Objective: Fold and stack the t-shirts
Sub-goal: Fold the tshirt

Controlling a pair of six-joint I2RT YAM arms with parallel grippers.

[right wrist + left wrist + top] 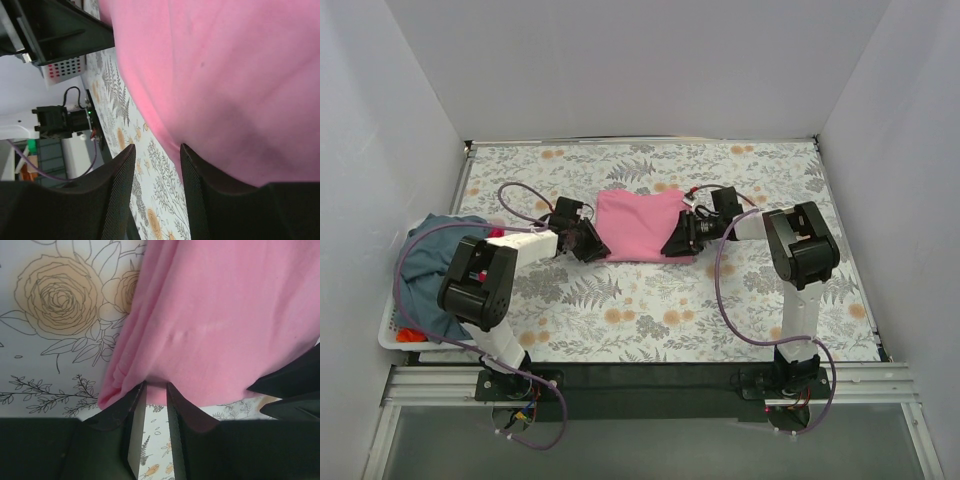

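Observation:
A bright pink t-shirt lies folded flat on the flowered table, at mid-table. My left gripper is at its near left corner and my right gripper at its near right corner. In the left wrist view the left gripper has its jaws a narrow gap apart, with the edge of the pink t-shirt just between the tips. In the right wrist view the right gripper is part open, one finger touching the edge of the pink t-shirt. A slate blue-grey t-shirt lies crumpled in the basket.
A white laundry basket stands at the table's left edge, with something red at its near corner. White walls close in the table on the left, back and right. Purple cables loop beside both arms.

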